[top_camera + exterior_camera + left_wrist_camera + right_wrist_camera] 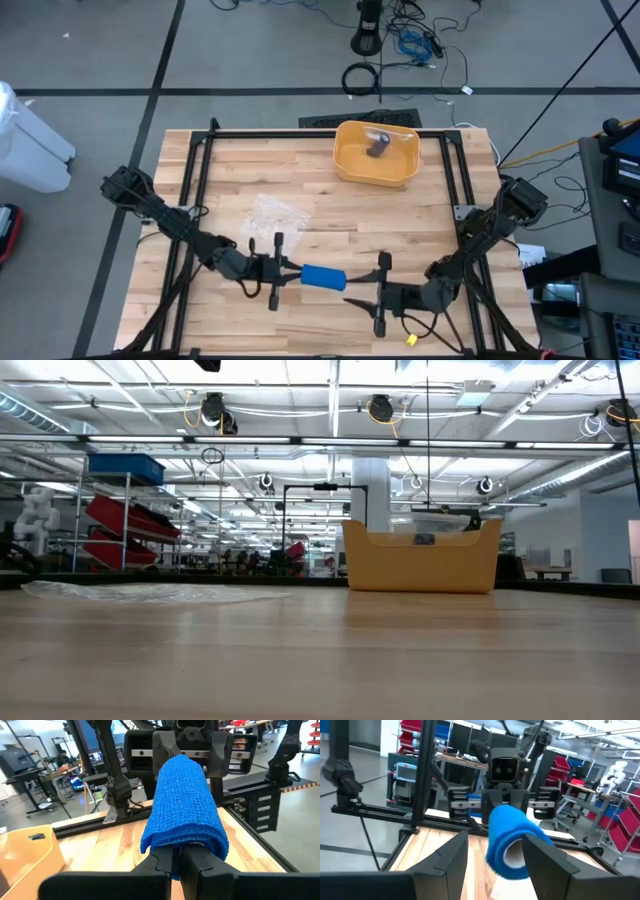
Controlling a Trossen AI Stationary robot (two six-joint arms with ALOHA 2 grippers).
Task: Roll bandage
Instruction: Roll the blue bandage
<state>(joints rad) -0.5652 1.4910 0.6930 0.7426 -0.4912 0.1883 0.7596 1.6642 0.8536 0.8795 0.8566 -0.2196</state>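
A blue bandage roll point(323, 277) is held level between my two grippers near the table's near edge. My left gripper point(288, 272) is shut on its left end. My right gripper point(352, 292) is open at its right end. In the right wrist view the roll's hollow end point(512, 857) sits between the two spread fingers, close to one of them point(540, 855). The low view shows neither the grippers nor the roll. My left gripper holds the roll by its near end point(185, 845), level, from the table's left, fingers along the roll. The blue cloth covers the fingertips, so the kind of hold is hidden. The roll sticks out straight beyond the fingers. My right gripper: I cannot tell whether a finger touches the roll's end.
A yellow tub point(350, 165) with a dark object point(378, 147) stands at the far middle; it also shows in the low view point(420, 565). A clear plastic bag point(275, 212) lies left of centre. Black frame rails point(200, 180) run along both sides.
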